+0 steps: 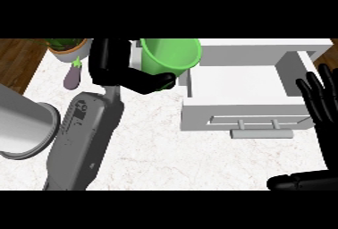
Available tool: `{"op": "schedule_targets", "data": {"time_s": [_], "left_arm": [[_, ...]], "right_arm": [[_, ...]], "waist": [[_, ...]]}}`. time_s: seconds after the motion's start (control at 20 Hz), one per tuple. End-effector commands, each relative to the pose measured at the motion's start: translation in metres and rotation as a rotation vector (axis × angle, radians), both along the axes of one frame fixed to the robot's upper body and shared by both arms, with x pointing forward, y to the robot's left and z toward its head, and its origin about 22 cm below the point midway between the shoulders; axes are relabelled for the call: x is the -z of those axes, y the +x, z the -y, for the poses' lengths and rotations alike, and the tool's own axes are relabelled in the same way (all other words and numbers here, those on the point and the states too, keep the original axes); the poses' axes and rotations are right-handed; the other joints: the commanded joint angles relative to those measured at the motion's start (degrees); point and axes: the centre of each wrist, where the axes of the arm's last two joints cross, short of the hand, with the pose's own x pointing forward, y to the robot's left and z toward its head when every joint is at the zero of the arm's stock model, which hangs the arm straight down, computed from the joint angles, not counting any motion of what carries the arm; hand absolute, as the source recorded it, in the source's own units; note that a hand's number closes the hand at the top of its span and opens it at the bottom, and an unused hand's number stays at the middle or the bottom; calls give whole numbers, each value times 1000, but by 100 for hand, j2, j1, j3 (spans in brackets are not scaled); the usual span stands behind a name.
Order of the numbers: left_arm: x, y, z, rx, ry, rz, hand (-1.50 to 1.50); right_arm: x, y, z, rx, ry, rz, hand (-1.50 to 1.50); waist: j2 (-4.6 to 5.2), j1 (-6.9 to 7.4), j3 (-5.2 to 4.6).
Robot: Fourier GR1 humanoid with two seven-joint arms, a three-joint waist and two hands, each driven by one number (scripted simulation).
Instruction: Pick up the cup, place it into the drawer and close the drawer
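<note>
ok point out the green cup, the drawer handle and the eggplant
green cup (173, 53): head view, inner wall below the rim
drawer handle (261, 133): head view, middle of the bar
eggplant (72, 78): head view, purple body

A bright green cup (170, 54), tilted with its open mouth facing up, sits at the top centre of the frame. Just right of it, a white drawer (246, 115) stands pulled open, grey handle in front.
</note>
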Motion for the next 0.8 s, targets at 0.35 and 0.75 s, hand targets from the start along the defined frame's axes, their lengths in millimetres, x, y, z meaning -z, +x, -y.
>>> {"op": "schedule_targets", "data": {"time_s": [0.35, 0.75], "left_arm": [[-37, 25, 67, 12, 116, -51, 150], [-27, 43, 91, -29, 125, -106, 150]], "right_arm": [[5, 12, -2, 5, -6, -4, -150], [13, 6, -14, -15, 13, -4, -150]], "waist": [[17, -42, 2], [28, -111, 2]]}}
